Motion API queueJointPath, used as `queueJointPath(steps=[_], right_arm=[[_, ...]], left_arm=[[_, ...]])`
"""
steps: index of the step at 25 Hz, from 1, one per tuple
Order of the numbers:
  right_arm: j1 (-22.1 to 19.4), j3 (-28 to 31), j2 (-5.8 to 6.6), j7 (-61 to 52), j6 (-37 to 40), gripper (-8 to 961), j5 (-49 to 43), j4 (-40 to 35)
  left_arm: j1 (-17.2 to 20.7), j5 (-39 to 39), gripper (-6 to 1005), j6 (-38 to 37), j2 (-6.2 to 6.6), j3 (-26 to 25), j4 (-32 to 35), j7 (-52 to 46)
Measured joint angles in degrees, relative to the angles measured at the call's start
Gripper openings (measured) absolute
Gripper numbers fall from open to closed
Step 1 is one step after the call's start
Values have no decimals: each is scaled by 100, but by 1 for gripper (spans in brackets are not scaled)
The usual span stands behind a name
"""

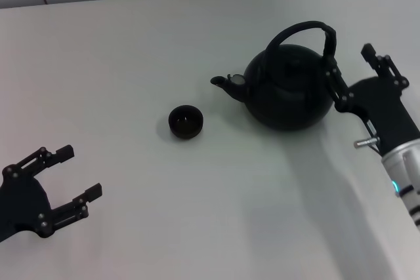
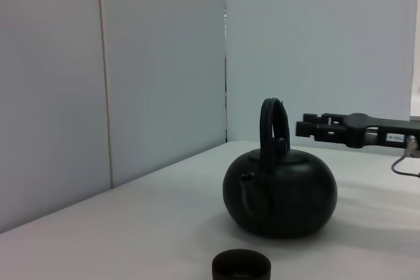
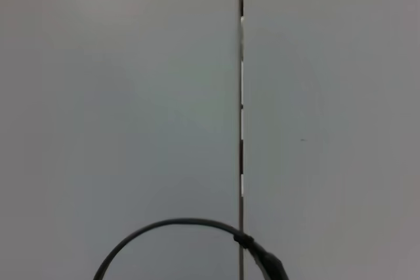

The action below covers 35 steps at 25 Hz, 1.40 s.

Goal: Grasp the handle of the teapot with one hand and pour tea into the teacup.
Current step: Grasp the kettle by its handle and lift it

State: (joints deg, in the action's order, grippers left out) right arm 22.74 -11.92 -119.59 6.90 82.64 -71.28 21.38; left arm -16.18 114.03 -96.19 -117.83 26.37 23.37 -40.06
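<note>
Approach step: right gripper [image 1: 354, 70] stood spread beside the teapot [image 1: 289, 90], not yet around the handle [image 1: 308, 29]; teacup [image 1: 186, 122] sat near the spout; next it likely must straddle and clench; left gripper [image 1: 69, 178] parked, spread.

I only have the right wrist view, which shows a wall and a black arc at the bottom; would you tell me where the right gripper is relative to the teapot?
Observer: In the head view the right gripper is beside the teapot, on the side away from the spout, with its fingers open.
Operator: Thank you. Is the handle between the fingers?
Observer: Not as far as I can see. In the left wrist view the gripper's tip is just short of the handle, level with its lower part.
Operator: And where is the teacup?
Observer: The teacup stands on the table just off the spout's end, apart from the pot, toward the parked, open left gripper.
</note>
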Motion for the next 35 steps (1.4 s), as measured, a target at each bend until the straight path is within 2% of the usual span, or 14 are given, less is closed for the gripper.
queueJointPath(steps=[10, 24, 28, 35], right_arm=[[347, 164, 13, -254, -665, 650, -23, -259], [404, 97, 25, -376, -785, 650, -177, -387], [398, 126, 26, -642, -826, 473, -457, -514], [416, 131, 26, -665, -855, 286, -468, -528]], left_arm=[[-33, -121, 806, -6, -11, -18, -15, -15], [12, -148, 805, -70, -19, -18, -17, -28], [19, -172, 805, -86, -19, -18, -17, -28], [18, -211, 806, -114, -19, -18, -17, -42]])
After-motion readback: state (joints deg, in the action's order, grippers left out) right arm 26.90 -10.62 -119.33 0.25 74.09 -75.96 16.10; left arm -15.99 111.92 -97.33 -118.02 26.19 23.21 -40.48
